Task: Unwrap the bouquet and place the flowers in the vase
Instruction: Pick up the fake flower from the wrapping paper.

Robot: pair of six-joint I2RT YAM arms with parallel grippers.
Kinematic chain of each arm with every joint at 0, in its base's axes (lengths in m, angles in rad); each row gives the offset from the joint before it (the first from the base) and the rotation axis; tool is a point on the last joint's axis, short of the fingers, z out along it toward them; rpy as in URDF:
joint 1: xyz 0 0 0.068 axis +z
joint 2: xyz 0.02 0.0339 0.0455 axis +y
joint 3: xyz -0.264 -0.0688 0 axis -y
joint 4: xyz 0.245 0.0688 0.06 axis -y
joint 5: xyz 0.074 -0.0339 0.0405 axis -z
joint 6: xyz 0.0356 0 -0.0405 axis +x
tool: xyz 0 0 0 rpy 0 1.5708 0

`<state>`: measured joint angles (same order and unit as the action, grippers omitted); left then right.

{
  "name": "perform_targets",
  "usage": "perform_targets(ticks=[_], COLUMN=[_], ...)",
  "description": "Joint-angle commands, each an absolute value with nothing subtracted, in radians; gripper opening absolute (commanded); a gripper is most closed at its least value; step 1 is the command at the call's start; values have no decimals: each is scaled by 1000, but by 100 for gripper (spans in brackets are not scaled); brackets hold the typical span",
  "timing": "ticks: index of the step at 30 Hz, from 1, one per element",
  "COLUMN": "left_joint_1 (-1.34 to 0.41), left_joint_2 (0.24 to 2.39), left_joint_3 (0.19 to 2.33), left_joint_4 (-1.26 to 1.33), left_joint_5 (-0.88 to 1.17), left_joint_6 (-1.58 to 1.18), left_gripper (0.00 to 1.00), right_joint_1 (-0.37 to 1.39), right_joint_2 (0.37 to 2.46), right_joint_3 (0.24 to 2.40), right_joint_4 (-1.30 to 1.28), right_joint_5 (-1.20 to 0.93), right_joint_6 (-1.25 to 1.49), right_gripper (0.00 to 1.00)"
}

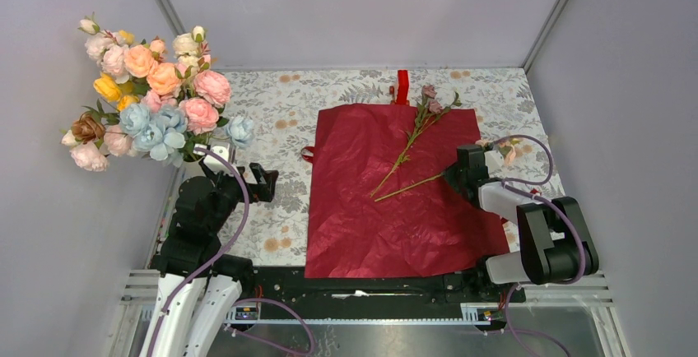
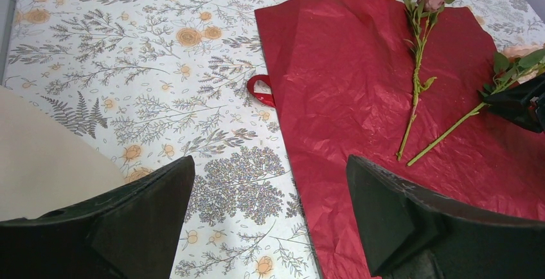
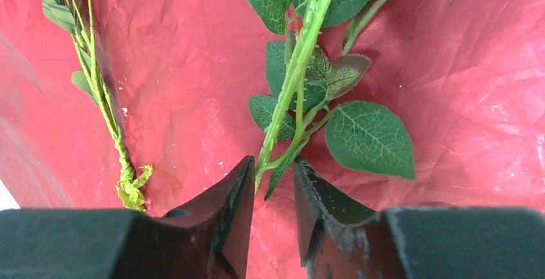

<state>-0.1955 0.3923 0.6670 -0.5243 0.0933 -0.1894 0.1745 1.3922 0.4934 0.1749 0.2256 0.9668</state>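
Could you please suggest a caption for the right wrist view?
Right gripper straddling a leafy flower stem on the flattened red wrapping paper, second stem alongside.

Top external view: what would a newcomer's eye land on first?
The dark red wrapping paper spread flat mid-table, with two loose flower stems lying on it. Next, the big rose bunch of peach, pink and yellow at the far left. At the paper's right edge, the right tool straddles one leafy stem.
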Motion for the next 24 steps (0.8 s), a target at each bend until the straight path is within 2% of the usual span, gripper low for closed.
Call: perform_targets(ticks=[1,8,12,14,22,23,24], left_joint_1=[-199,-199,-199,-199,-199,-199,-199], left_joint_2=[394,401,402,401,400,399,398], left_joint_3=[677,677,677,677,678,678,678], left_joint_4=[-485,-485,-486,-486,-489,-489,-489], left_joint_5=[76,82,83,83,86,87,86], left_joint_6=[-175,-172,-172,-171,-170,-170,-170], left_gripper=[96,96,96,96,96,96,96], right_joint_1=[169,168,163,163,163,163,163], right_joint_2=[1414,1439,1433,1419,1286,1273,1263], right_joint_3=[532,545,547,544,513,511,510], right_joint_4=[207,211,211,211,187,184,184], right_joint_5=[281,286,285,287,293,290,283], right_joint_6=[951,950,950,950,944,944,943], right_gripper=[31,19,4,0,0,3,11])
